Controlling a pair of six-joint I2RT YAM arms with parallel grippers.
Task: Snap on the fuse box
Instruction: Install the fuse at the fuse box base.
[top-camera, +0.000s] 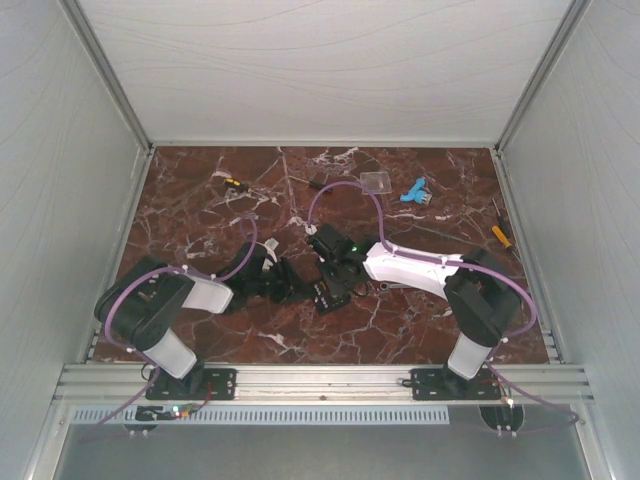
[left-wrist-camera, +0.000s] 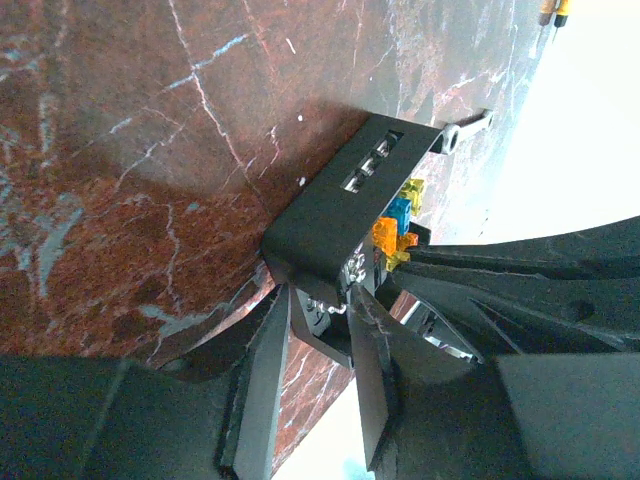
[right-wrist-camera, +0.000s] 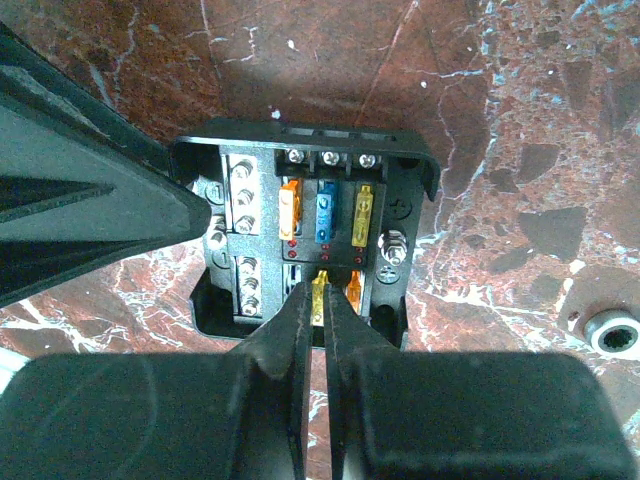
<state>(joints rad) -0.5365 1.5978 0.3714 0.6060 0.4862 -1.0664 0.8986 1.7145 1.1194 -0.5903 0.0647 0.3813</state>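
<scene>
The fuse box is a small black square box lying open-faced on the marble between the two arms. Orange, blue and yellow fuses stand in rows on its face. My left gripper grips the box's near wall, one finger on each side of it. My right gripper comes in from the other side, above the face. It is shut on a thin yellow fuse in the lower row. In the top view both grippers crowd over the box and hide much of it.
A flat clear square plate and a blue part lie at the back. An orange-handled screwdriver lies far right, a yellow-and-black tool far left. A small wrench rests just beyond the box.
</scene>
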